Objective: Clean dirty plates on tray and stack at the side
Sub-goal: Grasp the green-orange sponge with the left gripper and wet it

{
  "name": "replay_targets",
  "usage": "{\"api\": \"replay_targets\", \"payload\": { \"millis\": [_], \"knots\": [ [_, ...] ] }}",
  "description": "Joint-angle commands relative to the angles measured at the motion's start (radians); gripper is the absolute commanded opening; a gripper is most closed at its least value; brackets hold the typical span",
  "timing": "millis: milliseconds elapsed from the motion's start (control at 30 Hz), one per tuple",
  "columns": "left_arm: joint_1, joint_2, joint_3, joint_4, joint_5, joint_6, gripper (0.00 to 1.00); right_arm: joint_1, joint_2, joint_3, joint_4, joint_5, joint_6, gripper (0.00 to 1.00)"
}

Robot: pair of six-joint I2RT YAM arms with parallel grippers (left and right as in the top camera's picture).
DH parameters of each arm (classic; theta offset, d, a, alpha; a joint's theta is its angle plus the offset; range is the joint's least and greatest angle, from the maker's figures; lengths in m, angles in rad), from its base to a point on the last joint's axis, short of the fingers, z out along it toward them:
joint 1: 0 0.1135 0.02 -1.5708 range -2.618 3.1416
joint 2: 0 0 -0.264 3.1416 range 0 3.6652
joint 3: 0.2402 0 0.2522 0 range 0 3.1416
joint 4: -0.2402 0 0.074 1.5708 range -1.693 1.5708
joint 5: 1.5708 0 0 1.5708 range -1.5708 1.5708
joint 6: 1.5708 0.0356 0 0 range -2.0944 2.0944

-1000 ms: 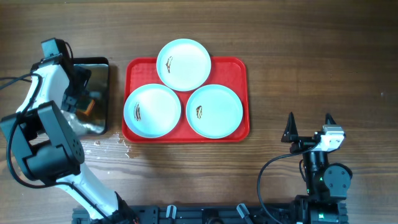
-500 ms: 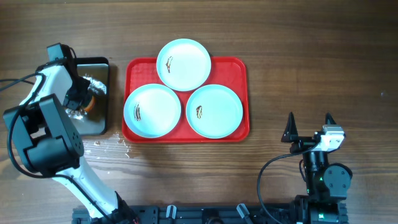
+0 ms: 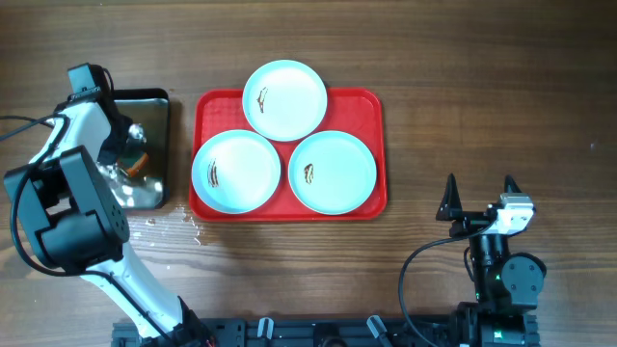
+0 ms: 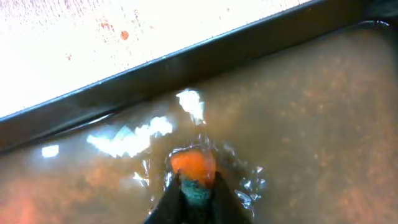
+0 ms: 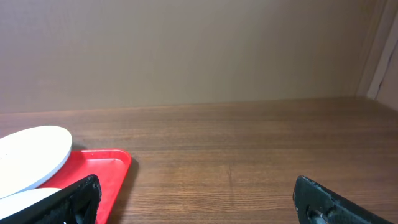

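Left wrist view has the left pincer clenched on an orange sponge with a green scouring face, dipped into shallow water in the black metal tray by the desk's left edge. Lifted soaking, the sponge would likely drip on the way over; drops already lie beside that tray's near corner. The grip looks narrow, so a hard wipe could twist the sponge loose. Overhead, the three plates sit smeared and touching on the red tray mid-desk, the far one overhanging its far rim, so a sideways push might slide it off. Nothing steadies them: the right pincer hangs released near the near right corner, well apart.
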Motion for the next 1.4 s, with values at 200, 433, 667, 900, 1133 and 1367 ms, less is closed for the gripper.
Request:
{"api": "replay_targets", "payload": {
  "millis": [200, 433, 667, 900, 1133, 1367],
  "knots": [
    [0.005, -0.059, -0.008, -0.119, 0.129, 0.001, 1.00, -0.002, -0.003, -0.001, 0.004, 0.014, -0.010, 1.00],
    [-0.034, -0.056, -0.074, -0.155, 0.194, -0.006, 0.82, -0.002, -0.003, -0.001, 0.003, 0.014, -0.011, 1.00],
    [-0.037, -0.056, -0.092, -0.116, 0.152, -0.005, 0.04, -0.002, -0.003, -0.001, 0.004, 0.014, -0.011, 1.00],
    [-0.037, -0.056, -0.092, -0.090, 0.119, -0.005, 0.24, -0.002, -0.003, -0.001, 0.003, 0.014, -0.010, 1.00],
    [-0.037, -0.056, -0.092, -0.074, 0.111, -0.005, 0.89, -0.002, -0.003, -0.001, 0.003, 0.014, -0.011, 1.00],
    [-0.037, -0.056, -0.092, -0.033, 0.107, -0.005, 1.00, -0.002, -0.003, -0.001, 0.004, 0.014, -0.010, 1.00]
  ]
}}
